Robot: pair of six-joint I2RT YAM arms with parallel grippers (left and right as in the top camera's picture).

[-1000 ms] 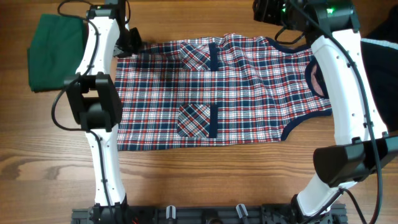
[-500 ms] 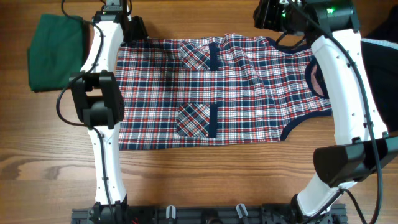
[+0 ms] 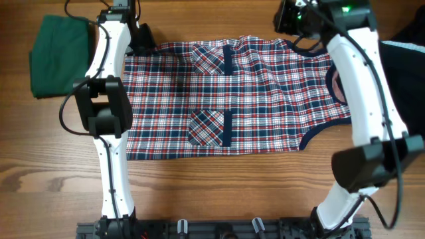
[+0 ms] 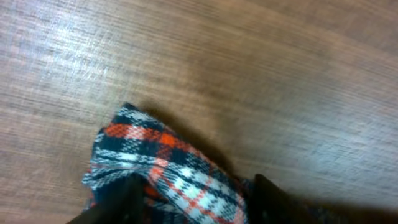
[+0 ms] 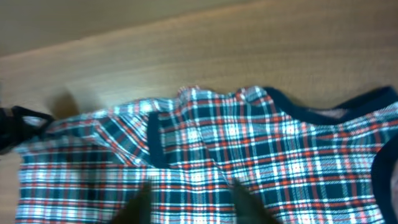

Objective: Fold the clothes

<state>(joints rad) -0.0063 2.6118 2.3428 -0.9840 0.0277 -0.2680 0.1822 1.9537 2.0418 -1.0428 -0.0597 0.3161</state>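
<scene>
Left tool (image 3: 141, 40) down at the far hem corner of the plaid dress (image 3: 226, 93), just right of the folded dark-green garment (image 3: 56, 56). Fingers (image 4: 121, 202) either side of a bunched corner; pinching or merely straddling, cannot tell. Dress spread flat on the surface (image 3: 199, 192), pockets up, not yet folded. Right tool (image 3: 290, 18) over the far neckline edge; still well above the cloth, holding nothing yet. Step in hand, probably: taking the far edge at both ends for a first fold. Next: firm pinches, then an even lift and carry toward the near edge, without skewing.
</scene>
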